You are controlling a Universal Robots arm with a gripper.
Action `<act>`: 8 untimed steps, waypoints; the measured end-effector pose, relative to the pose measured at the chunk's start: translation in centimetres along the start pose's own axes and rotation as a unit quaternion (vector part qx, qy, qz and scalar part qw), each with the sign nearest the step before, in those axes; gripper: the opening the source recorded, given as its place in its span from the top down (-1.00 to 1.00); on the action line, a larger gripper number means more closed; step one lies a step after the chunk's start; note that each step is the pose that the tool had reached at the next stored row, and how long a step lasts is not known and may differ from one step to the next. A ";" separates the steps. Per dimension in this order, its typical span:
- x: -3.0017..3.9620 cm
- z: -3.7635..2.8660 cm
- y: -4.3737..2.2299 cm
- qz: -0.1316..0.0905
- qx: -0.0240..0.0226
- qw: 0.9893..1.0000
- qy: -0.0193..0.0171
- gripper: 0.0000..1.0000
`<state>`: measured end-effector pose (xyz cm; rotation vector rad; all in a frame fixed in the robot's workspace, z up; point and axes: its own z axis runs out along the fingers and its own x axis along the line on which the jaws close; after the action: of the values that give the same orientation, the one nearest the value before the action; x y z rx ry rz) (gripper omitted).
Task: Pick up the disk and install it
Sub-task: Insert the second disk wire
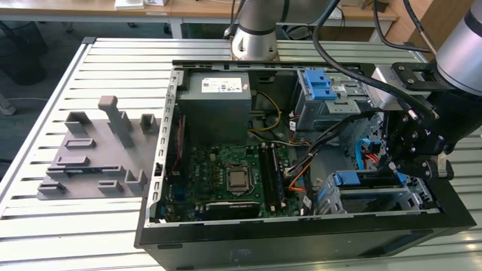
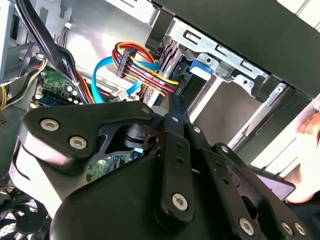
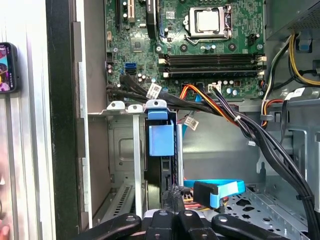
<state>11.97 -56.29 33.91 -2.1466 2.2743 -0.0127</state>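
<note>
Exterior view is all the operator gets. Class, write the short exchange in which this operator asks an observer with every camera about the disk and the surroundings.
Operator: The gripper hangs over the cage. How does the disk sit?
Observer: In the first wrist view the disk stands on edge in a cage slot, its blue bracket end towards the motherboard.
Operator: Anyone near the case?
Observer: Yes, the second wrist view shows a hand just outside the case wall.
Operator: Anything on the table there?
Observer: A phone, in the first wrist view.
</note>
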 end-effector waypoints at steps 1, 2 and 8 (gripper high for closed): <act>0.00 0.00 0.07 0.000 0.000 1.000 0.000 0.79; 0.00 0.00 0.15 0.000 0.000 1.000 0.000 0.79; 0.01 -0.01 0.23 0.000 0.000 1.000 0.000 0.79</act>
<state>11.74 -56.29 33.91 -2.1467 2.2743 -0.0127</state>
